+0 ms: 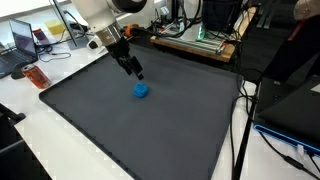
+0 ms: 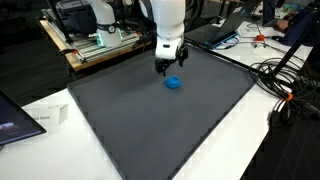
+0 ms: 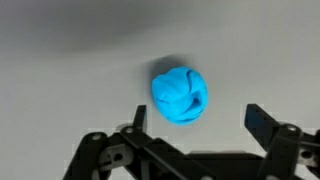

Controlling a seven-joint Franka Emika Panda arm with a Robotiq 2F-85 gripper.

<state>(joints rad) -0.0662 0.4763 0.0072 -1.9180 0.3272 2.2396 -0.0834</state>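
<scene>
A small crumpled blue object (image 1: 142, 90) lies on the dark grey mat (image 1: 110, 125), also seen in an exterior view (image 2: 174, 83). My gripper (image 1: 138, 74) hovers just above and beside it, fingers pointing down; it also shows in an exterior view (image 2: 165, 68). In the wrist view the blue object (image 3: 179, 96) sits on the grey surface just beyond the open fingers (image 3: 198, 118), slightly left of their midline. The jaws are empty and apart from the object.
The mat (image 2: 150, 120) covers most of a white table. A red-orange can (image 1: 37, 76) and laptops stand beyond one mat edge. A wooden board with electronics (image 1: 195, 40) lies at the back. Cables (image 2: 285, 80) trail along one side.
</scene>
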